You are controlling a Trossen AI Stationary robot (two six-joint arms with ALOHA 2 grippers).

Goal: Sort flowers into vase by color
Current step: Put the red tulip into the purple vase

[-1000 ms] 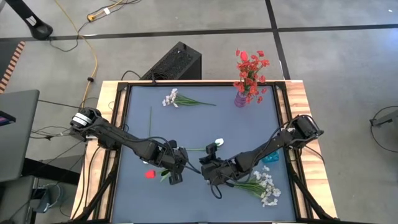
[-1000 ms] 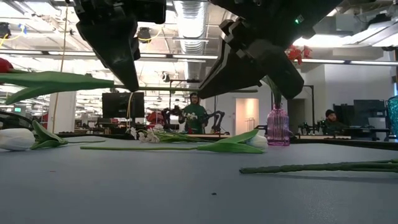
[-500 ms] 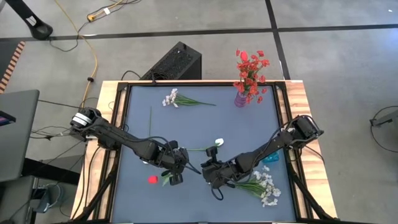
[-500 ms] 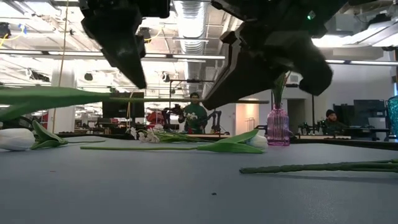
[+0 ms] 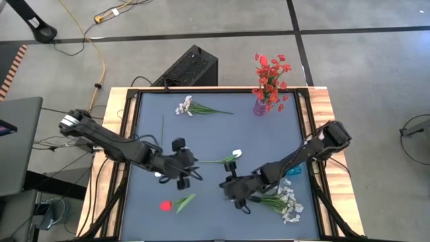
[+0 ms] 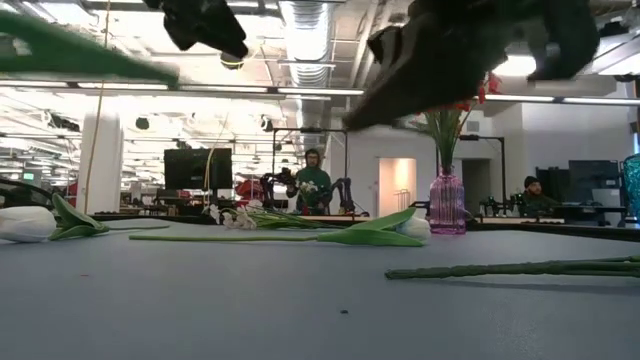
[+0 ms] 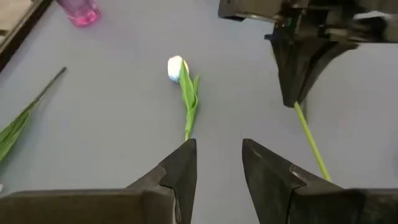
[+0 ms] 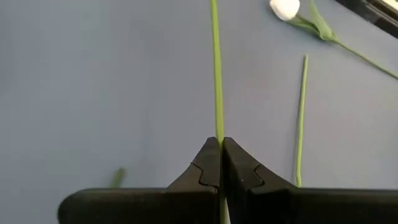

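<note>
Right hand (image 8: 219, 163) clamped on red tulip's stem (image 8: 216, 74). Left hand (image 7: 217, 163) parted, empty, white tulip (image 7: 180, 71) just ahead.

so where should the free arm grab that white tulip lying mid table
On the bare green stem below the leaf, not the head. The white tulip lies flat with its stem running toward the left gripper, so come straight down from above, fingers either side of the stem.

Left gripper (image 5: 185, 169) hovers beside a white tulip (image 5: 233, 155) at table centre. Right gripper (image 5: 230, 190) lies near a red tulip (image 5: 165, 206). Pink vase (image 5: 260, 106) holds red flowers (image 5: 271, 77).
</note>
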